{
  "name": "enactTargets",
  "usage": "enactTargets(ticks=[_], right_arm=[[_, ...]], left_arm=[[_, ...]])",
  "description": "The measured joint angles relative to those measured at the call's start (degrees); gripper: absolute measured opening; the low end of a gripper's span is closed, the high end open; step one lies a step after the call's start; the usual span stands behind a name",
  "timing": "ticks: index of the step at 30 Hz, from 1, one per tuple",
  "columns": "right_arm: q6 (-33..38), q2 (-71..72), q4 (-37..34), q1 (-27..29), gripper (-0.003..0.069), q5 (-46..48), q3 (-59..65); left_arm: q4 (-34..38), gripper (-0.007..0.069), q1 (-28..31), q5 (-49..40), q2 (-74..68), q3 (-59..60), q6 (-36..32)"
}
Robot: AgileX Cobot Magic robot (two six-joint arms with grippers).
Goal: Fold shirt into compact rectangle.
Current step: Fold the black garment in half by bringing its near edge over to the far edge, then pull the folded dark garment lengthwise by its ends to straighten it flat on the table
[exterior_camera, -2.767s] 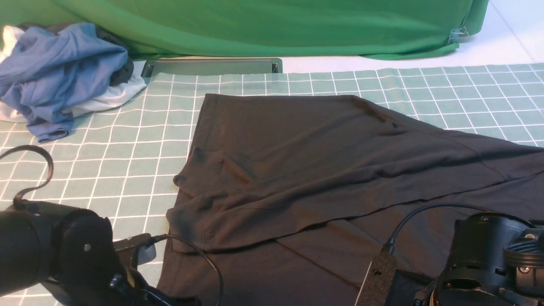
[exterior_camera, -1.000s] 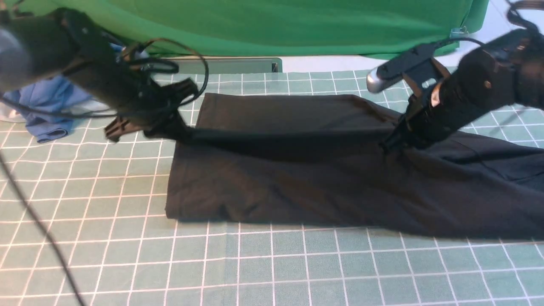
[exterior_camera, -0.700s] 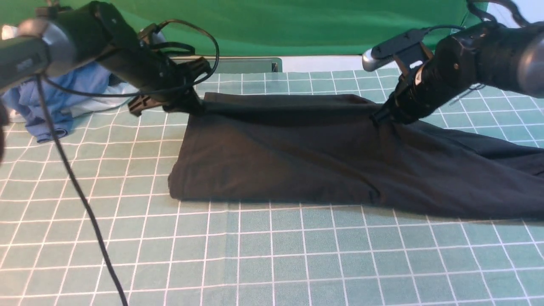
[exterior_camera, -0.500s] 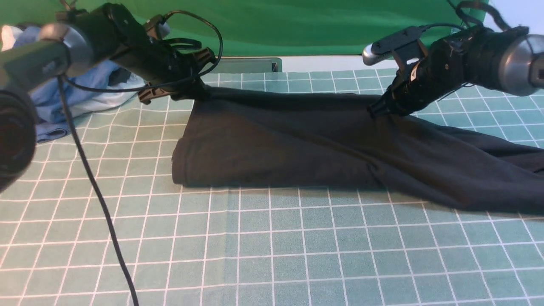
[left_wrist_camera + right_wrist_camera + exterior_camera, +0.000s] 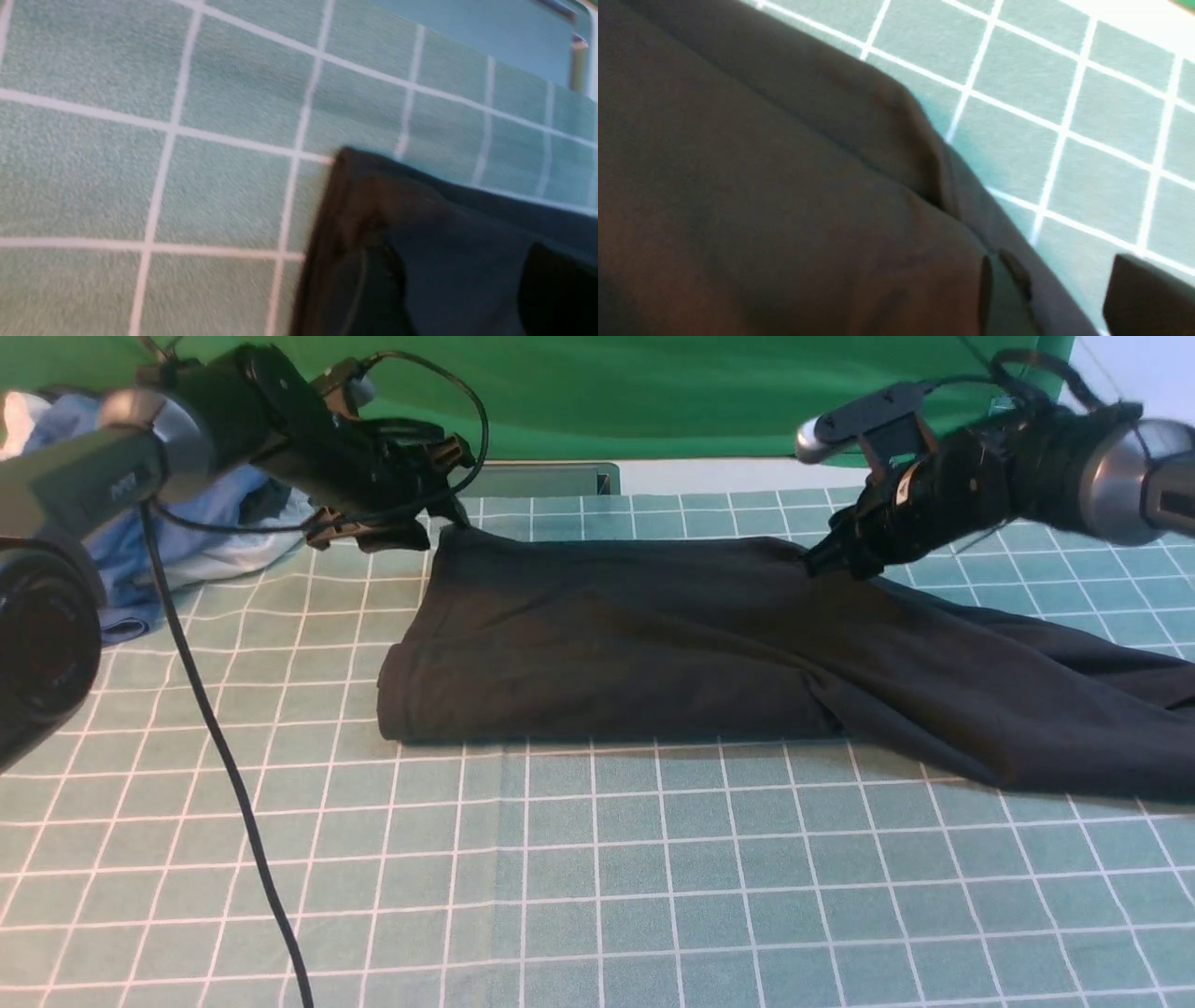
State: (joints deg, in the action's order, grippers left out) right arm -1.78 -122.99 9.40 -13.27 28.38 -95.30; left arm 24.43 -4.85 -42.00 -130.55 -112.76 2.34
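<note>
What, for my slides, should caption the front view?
Left gripper and right gripper at far edge of half-folded black shirt on checked mat.

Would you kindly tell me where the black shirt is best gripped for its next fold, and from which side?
Probably the loose right end of the shirt, approached from the robot's right: that part sprawls flat past the neatly doubled left block, so lifting it there lets it fold leftward over the block.

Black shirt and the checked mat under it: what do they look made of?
Shirt: thin, soft knit fabric, probably cotton or a blend, matte black; it drapes limply, folds flat and wrinkles softly.
Checked mat: looks like a woven or felt-like cloth, matte teal with white grid lines; the wrist views show a fine fuzzy texture.
</note>
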Motion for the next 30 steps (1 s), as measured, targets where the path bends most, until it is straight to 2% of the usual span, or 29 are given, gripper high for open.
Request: enactTargets(ticks=[3,4,5,7,9,13,16,20,22,25,30], right_arm=[[1.3,1.7,0.0,0.0,0.0274,7.4,-3.0],[3.1,3.1,0.0,0.0,0.0175,14.2,-6.7],[3.1,3.3,0.0,0.0,0.0162,15.0,-6.7],[4.4,4.9,0.0,0.0,0.0059,23.6,-11.8],[4.6,5.7,0.0,0.2,0.0031,29.9,-15.2],[4.6,6.1,-0.3,0.8,0.0027,37.9,-18.7],[4.5,9.3,-4.6,1.1,0.0027,40.5,-16.2],[5.9,17.7,-8.4,1.2,0.0027,40.7,-5.0],[6.1,23.3,-9.4,2.5,0.0027,41.0,3.2],[6.2,30.0,-9.4,6.8,0.0027,39.9,12.2],[7.3,30.7,-9.8,14.6,0.0032,33.3,20.4]], left_arm=[[-1.5,0.0454,0.0,-6.1,1.3,-3.6,0.0],[-2.5,0.0479,0.0,-11.2,2.2,-6.5,0.0],[-2.6,0.0480,0.0,-11.2,2.3,-6.8,0.0],[-3.3,0.0487,0.0,-16.8,2.9,-10.1,0.0],[-3.4,0.0478,0.1,-20.2,3.2,-11.7,0.0],[-3.6,0.0407,0.1,-25.7,3.2,-12.3,0.0],[-3.4,0.0231,0.1,-27.3,4.0,-10.6,0.2],[-3.3,0.0052,0.1,-27.2,9.0,-2.1,-0.5],[-4.6,0.0020,0.2,-27.2,13.3,5.5,-0.7],[-5.5,0.0013,0.3,-27.6,19.5,14.5,-0.7],[-5.5,0.0015,0.2,-26.9,23.1,23.1,-0.9]])
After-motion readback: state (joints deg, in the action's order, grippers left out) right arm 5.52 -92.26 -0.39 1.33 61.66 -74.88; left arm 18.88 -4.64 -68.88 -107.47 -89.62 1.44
